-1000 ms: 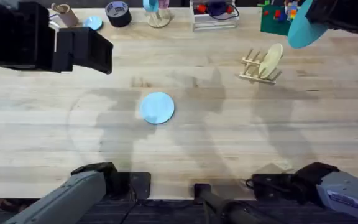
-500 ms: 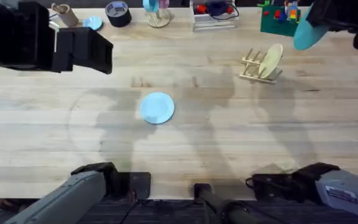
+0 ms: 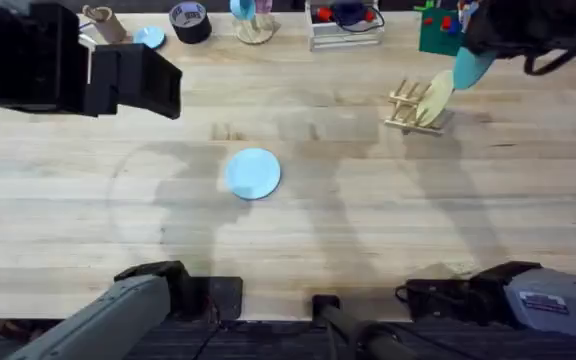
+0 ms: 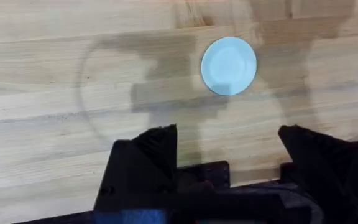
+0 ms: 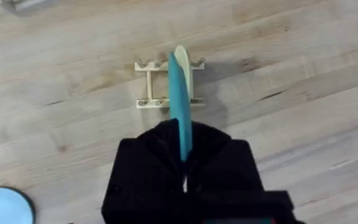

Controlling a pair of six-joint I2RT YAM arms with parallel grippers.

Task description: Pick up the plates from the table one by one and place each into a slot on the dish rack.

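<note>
right wrist: thin teal plate [image 5: 180, 102] edge-on above pegged wooden rack [image 5: 156, 84]

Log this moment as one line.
right gripper: holds teal plate on edge above dish rack | cream plate: racked | sky-blue plate: on table

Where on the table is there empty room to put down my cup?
Bare wood lies between the pale blue plate and the dish rack, and along the table's near edge. It is crowded along the far edge, with the tape roll and toys.
</note>
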